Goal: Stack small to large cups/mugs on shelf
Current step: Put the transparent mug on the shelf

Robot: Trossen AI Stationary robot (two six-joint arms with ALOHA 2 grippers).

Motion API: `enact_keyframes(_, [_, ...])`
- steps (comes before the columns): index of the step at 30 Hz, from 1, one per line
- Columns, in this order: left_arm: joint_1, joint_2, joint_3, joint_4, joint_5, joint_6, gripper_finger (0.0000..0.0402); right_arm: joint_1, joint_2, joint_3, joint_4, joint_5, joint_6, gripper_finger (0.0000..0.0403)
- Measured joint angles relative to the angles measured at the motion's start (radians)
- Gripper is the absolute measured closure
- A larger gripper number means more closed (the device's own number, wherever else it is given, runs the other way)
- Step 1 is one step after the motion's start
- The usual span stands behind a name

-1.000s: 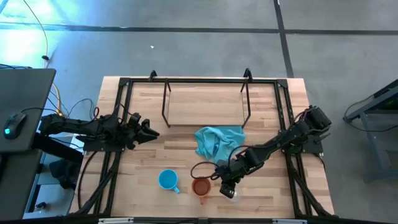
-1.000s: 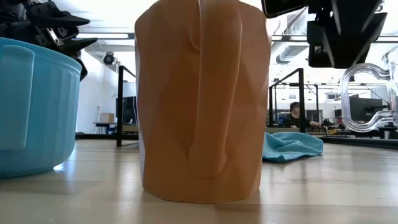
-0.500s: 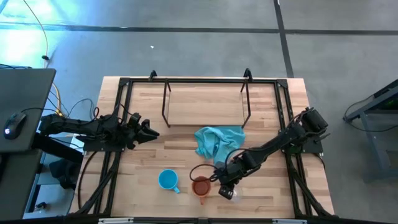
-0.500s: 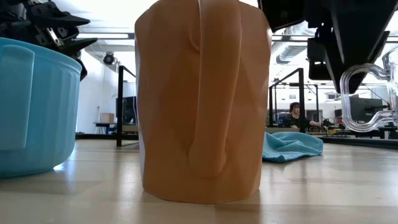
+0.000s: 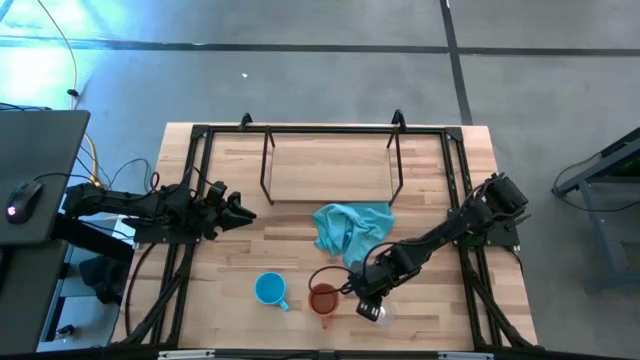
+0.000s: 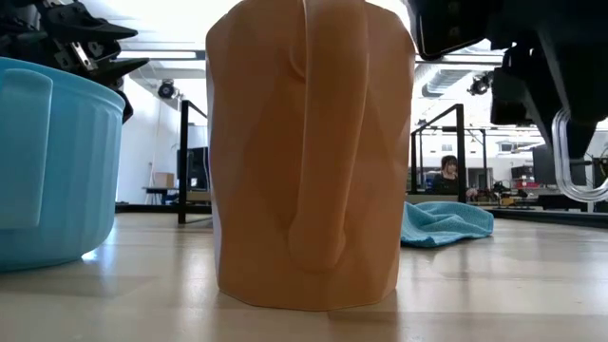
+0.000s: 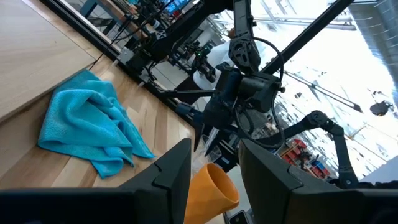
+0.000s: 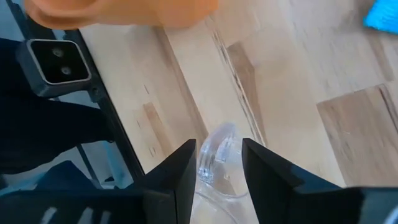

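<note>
The small clear glass cup sits near the table's near edge, just right of the orange-brown mug. The blue mug stands left of that. My right gripper is down over the glass cup and closing on it; the low view shows the cup's handle below the dark fingers. My left gripper waits open at the table's left side, touching nothing. The shelf stands at the far edge, its light wood top bare. My right gripper is closing on the clear glass cup between its two fingers, which sit on either side of the handle. The fingers slant down from above and from the table's far right. Whether the cup's base is still on the table cannot be told.
A crumpled teal cloth lies between the mugs and the shelf, close beside my right arm. Black frame rails run along the table's left and right sides. A camera block sits at the near edge. A person is far behind.
My right gripper has come down around the glass cup and shifted slightly to the right. In the low view the cup's handle has turned from broadside to nearly edge-on and moved toward the picture's right. The two mugs and the left arm have stayed still.
</note>
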Motion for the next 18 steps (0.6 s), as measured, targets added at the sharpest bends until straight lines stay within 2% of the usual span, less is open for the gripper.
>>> enact_keyframes(11, [0.0, 0.0, 0.0, 0.0, 0.0, -0.002, 0.0277, -0.002, -0.003, 0.001, -0.03, -0.002, -0.025, 0.0387])
enact_keyframes(18, [0.0, 0.0, 0.0, 0.0, 0.0, -0.001, 0.0277, -0.015, -0.004, 0.002, -0.031, -0.005, -0.066, 0.0397])
